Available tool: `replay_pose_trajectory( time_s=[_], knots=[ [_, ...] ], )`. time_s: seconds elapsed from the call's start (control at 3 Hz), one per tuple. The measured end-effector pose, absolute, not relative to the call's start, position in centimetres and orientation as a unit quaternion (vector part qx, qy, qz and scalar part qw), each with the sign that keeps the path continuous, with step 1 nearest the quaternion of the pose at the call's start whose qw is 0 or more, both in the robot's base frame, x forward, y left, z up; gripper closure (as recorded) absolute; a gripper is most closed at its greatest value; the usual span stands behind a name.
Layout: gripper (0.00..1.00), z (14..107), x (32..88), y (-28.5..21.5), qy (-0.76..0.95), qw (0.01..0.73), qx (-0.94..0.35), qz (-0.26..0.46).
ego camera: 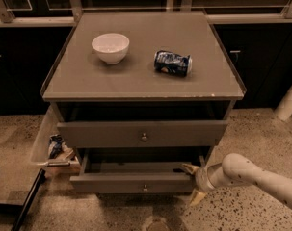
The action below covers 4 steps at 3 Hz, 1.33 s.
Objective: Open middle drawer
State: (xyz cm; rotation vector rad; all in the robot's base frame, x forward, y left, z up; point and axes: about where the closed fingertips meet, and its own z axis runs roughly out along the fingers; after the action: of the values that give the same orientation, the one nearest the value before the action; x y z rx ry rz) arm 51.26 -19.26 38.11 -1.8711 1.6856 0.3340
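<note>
Down at the right end of the middle drawer point(131, 183), the hand point(192, 183) sits with its 2 fingers spread wide, 1 above the front panel's corner and 1 below. It seems to hook the panel's edge rather than the small brass knob point(145, 187), probably because that end gives a firmer pull from this side. The drawer stands partly out, grey inside showing, beneath the upper drawer point(184, 134), itself slightly out. On the tabletop point(136, 83) a white bowl point(110, 47) and a toppled can point(172, 63) lie well away from the work
</note>
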Motion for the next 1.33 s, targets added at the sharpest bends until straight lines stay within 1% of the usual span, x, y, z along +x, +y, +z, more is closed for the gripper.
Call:
replay_pose_trajectory(
  time_s=[0.33,0.67,1.0,1.33],
  knots=[
    [0.38,38.2,51.2,-19.3,0.634,0.296,-0.703,0.126],
    [0.61,38.2,49.7,-19.9,0.633,0.302,-0.702,0.125],
    [0.84,38.5,49.4,-19.9,0.633,0.302,-0.702,0.125],
    [1.00,38.7,48.4,-20.1,0.631,0.305,-0.703,0.124]
  ],
)
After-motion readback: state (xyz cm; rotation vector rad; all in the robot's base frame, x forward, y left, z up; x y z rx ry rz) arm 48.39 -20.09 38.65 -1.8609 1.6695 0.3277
